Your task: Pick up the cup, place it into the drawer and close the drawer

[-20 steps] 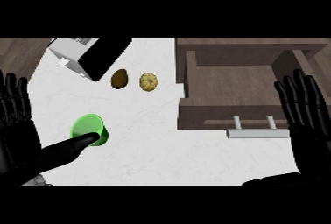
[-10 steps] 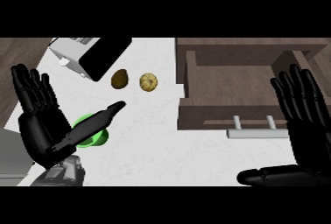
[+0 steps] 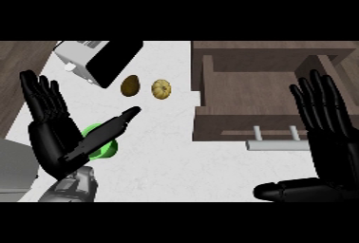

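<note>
Head view: the green cup on the white counter is mostly hidden behind the left hand, whose fingers are straight and thumb stretched across the cup; contact cannot be told. Right hand rests open at the right edge, holding nothing, partly covering the open drawer, whose handle is cut off by it.

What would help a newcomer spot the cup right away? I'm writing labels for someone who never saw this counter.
Start at the open wooden drawer on the right, then cross the white counter to the left. The cup sits there, partly hidden behind the left hand, whose thumb crosses it. It is the only bright green thing; the two small brownish foods lie farther back.
</note>
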